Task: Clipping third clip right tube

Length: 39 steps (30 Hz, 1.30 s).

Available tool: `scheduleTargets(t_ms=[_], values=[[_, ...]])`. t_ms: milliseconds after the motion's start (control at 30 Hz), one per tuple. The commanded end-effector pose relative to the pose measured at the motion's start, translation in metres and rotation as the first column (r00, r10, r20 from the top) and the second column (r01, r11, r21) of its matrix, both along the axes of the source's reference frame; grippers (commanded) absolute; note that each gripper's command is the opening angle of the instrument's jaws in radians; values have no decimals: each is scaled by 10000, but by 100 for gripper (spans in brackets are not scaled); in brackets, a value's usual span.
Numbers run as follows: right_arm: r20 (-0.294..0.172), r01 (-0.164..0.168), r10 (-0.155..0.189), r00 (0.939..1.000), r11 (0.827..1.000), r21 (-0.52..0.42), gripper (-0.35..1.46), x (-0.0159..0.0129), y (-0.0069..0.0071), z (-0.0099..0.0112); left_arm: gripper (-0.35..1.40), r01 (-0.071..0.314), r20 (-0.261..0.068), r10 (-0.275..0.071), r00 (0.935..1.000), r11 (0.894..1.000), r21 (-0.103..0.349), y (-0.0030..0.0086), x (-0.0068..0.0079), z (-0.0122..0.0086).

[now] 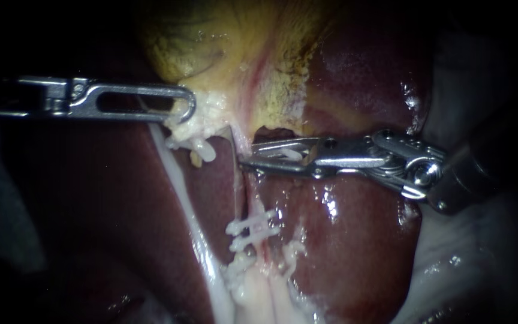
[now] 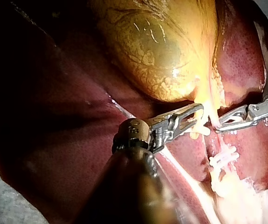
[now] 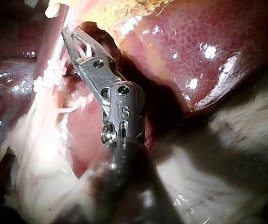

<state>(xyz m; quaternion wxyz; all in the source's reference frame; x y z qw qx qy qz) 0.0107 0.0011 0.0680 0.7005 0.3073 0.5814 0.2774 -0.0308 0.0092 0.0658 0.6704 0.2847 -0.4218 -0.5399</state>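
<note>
My right instrument (image 1: 248, 157) comes in from the right with its jaws open. A white clip (image 1: 292, 154) sits between them. Their tips reach the thin right tube (image 1: 237, 180), which runs down from the gallbladder (image 1: 235, 48). Lower on that tube sit two white clips (image 1: 252, 231). My left instrument (image 1: 188, 111) is shut on whitish tissue (image 1: 202, 123) at the gallbladder's lower end and holds it taut. In the right wrist view the open jaws (image 3: 71, 35) lie just beyond the clips (image 3: 50, 74). The left wrist view shows both instruments (image 2: 198, 112) (image 2: 220, 126) close together.
A white band of tissue runs diagonally downward under my left instrument. Dark red liver (image 1: 343, 240) lies beneath and to the right of the right tube. Pale frayed tissue (image 1: 259, 282) gathers below the clips. White cloth (image 1: 451, 258) lies under my right instrument's shaft.
</note>
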Motion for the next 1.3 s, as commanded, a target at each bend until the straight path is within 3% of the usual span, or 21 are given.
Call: scheduleTargets(t_ms=[33, 367, 533, 633, 967, 1300], values=[[0, -1, 1, 10000, 10000, -2, -22, 0, 0, 0, -35, 3, -1, -3, 10000, 10000, 0, 0, 0, 0], [-1, 1, -1, 10000, 10000, -3, -19, -1, 0, 0, -35, 4, -1, -4, 10000, 10000, 0, 0, 0, 0], [17, -26, 26, 10000, 10000, -14, 29, 1, -1, 0, -35, 4, -1, -4, 10000, 10000, 0, 0, 0, 0], [-7, -97, 97, 10000, 9999, 99, 40, 4, -2, 1, -35, 4, -1, -4, 10000, 10000, 0, 0, 0, 0], [-82, -272, 276, 9996, 9987, 421, 46, 15, -15, 10, -35, 4, -2, -4, 10000, 10000, 0, 0, 0, 0], [-344, 193, -167, 9993, 9969, 761, 46, 27, -35, 14, -35, 4, -2, -4, 10000, 10000, 0, 0, 0, 0]])
